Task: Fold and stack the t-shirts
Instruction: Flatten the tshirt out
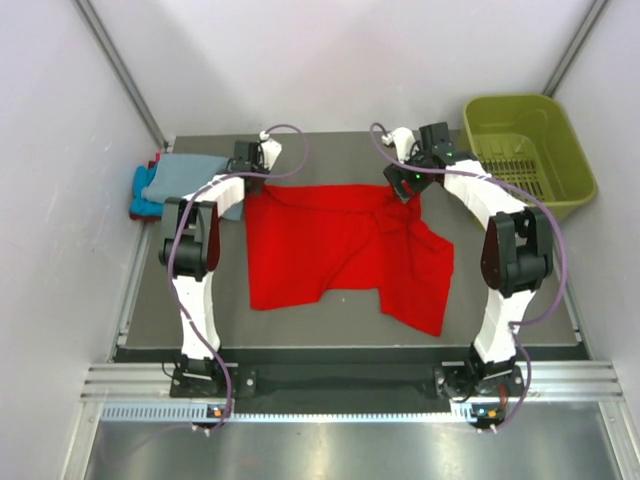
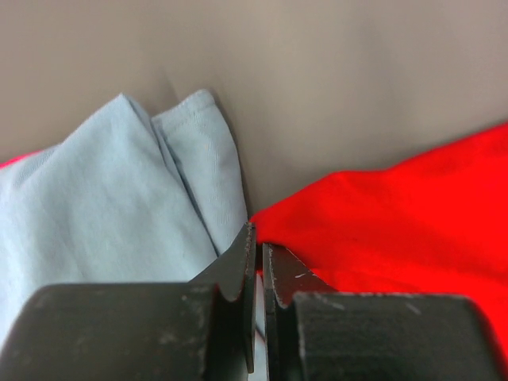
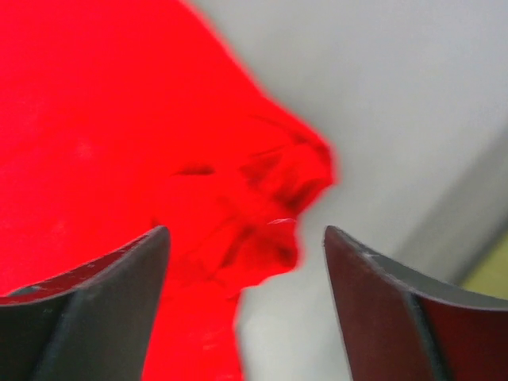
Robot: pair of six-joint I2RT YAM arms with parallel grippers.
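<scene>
L gripper (image 2: 256, 234) is sitting w/ jaws pressed together, red shirt (image 2: 397, 214) lying just right of its tips, grey shirt (image 2: 103, 214) just left. R gripper (image 3: 246, 232) is hanging spread wide over red shirt's bunched corner.

Overhead view was bright and evenly lit; shadows faint. Right wrist view was blurred, red shirt (image 3: 119, 159) edges smeared. Left wrist view was sharp.
</scene>
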